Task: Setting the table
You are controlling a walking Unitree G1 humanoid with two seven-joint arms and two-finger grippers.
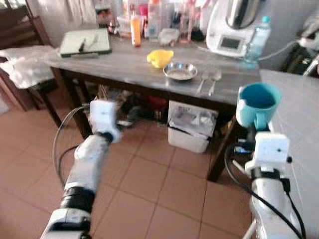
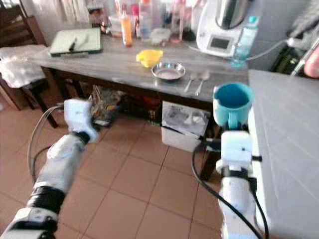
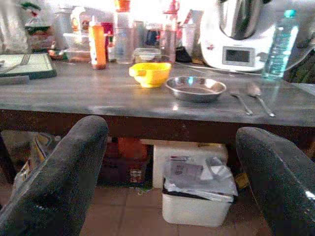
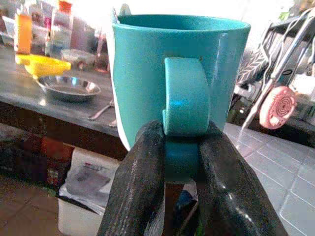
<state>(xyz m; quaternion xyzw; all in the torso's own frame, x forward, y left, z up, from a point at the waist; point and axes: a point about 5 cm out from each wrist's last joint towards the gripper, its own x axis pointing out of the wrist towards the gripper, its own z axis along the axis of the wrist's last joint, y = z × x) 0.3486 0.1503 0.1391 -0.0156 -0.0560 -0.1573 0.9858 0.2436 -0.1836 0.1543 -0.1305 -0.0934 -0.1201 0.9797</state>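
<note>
My right gripper [image 4: 179, 162] is shut on the handle of a teal mug [image 1: 258, 103], held upright in the air off the wooden table's [image 1: 124, 67] right end. On that table lie a steel plate [image 1: 180, 70], a yellow bowl [image 1: 160, 58], and a fork [image 1: 203, 81] beside a spoon [image 1: 215, 79]. My left gripper [image 3: 172, 167] is open and holds nothing; it hangs in front of the table, a little higher than the table's top.
Bottles, an orange bottle [image 1: 135, 30], a kitchen machine [image 1: 233, 27] and a water bottle [image 1: 257, 40] crowd the table's back. A green cutting board [image 1: 85, 42] lies far left. A white bin [image 1: 190, 127] stands under the table. A grey tiled counter [image 1: 294, 114] runs along my right.
</note>
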